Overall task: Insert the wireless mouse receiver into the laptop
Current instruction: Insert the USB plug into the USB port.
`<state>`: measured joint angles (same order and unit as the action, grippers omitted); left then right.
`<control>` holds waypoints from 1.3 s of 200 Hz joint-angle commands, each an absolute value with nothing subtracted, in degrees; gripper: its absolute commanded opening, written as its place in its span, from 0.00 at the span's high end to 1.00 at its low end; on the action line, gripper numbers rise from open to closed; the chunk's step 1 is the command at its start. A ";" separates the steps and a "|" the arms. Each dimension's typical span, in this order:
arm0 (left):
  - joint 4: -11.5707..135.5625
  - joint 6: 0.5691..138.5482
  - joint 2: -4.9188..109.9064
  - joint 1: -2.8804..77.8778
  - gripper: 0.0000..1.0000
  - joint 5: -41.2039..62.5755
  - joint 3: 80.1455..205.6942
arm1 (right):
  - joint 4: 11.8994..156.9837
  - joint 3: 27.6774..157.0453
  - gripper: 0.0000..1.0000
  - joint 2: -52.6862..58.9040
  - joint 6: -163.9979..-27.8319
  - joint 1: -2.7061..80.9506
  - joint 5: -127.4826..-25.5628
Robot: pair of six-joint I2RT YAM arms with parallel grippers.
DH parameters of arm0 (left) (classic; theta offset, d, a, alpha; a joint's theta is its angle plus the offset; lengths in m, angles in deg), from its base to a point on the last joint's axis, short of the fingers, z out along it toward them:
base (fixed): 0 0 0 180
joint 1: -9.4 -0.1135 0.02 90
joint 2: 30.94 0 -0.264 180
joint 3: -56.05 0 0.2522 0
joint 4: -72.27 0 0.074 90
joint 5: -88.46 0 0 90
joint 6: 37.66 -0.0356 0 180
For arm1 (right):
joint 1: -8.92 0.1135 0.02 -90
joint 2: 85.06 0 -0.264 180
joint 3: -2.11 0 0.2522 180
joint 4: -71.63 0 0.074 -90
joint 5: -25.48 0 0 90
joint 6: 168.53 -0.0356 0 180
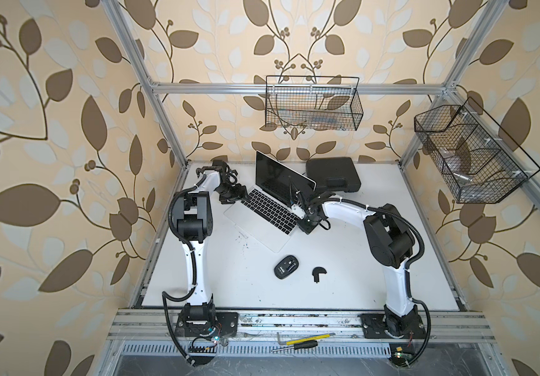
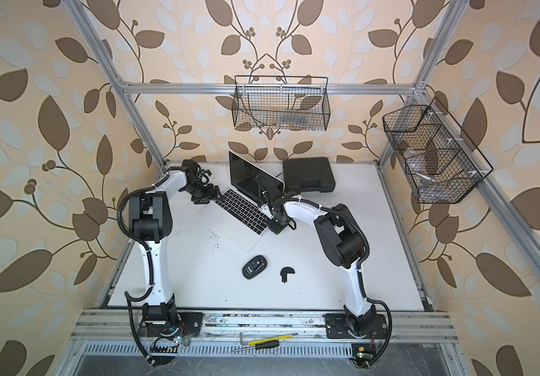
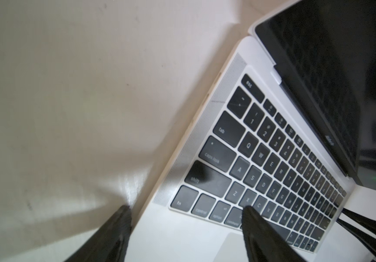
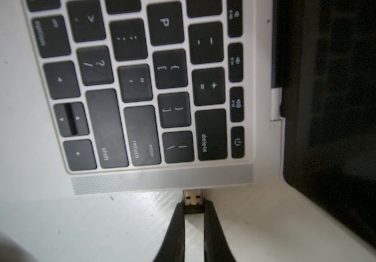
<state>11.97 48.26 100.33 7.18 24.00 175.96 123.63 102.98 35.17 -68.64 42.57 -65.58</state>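
Silver-tipped receiver [image 4: 193,202], pinched by the right gripper [image 4: 194,207], sits at the laptop's [image 4: 160,179] side edge (left gripper [image 3: 187,212] gapes, empty, at the far side), so any tilt could jam it against that edge.

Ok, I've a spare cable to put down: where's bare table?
Bare: the patch between the left arm, the laptop and the mouse; also between the cover piece and the right arm. Crowded: the laptop, left gripper and right gripper at its sides, case behind.
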 commanded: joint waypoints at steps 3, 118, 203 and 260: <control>6.48 46.74 104.24 8.69 0.22 26.72 175.10 | 118.94 105.83 0.88 35.55 -67.88 43.93 -68.41; 6.22 45.31 104.23 8.96 0.23 28.46 174.80 | 112.18 105.67 0.88 35.42 -68.80 45.95 -68.08; 6.04 44.96 104.53 8.96 0.23 27.91 174.84 | 100.54 97.21 0.89 30.32 -71.40 46.59 -64.64; 6.13 44.87 104.19 8.87 0.23 26.96 174.74 | 97.62 92.15 0.89 28.59 -74.20 44.70 -64.83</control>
